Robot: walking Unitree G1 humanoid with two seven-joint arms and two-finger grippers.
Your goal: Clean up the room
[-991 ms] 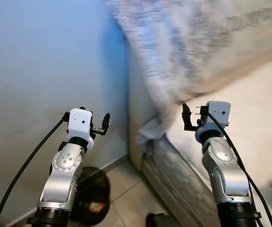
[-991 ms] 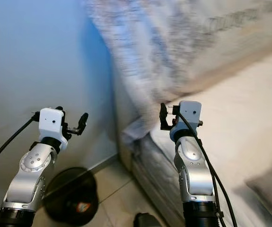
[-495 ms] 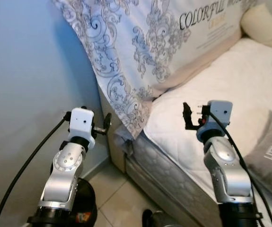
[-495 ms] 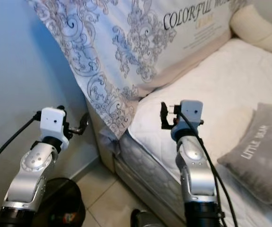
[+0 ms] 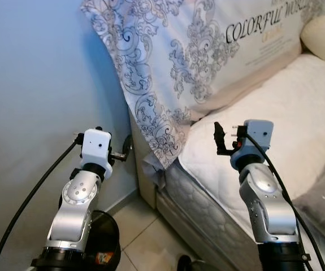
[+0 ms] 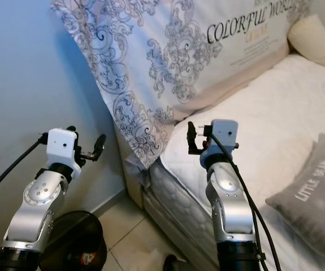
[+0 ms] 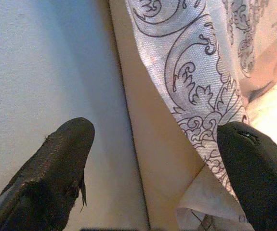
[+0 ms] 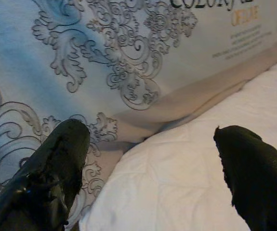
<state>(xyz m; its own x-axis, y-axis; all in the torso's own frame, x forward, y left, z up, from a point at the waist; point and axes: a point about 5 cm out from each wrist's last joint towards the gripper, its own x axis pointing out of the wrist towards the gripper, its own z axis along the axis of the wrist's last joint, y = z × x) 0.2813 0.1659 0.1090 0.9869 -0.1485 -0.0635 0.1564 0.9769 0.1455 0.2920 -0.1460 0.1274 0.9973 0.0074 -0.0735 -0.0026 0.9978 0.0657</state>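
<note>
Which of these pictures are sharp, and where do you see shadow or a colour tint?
Left eye view: sharp; the lettering on the patterned sheet reads clearly, and the wall looks bluish. Right eye view: equally sharp, including the grey cushion. Left wrist view: the sheet is crisp, the near fingers soft. Right wrist view: a blue tint lies over the sheet's upper corner.

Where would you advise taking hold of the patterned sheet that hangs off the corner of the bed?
Probably the patterned sheet at its low hanging corner, where the fabric dangles free of the mattress. The left end effector, open, is nearest; come from the wall side and pinch across the edge.
</note>
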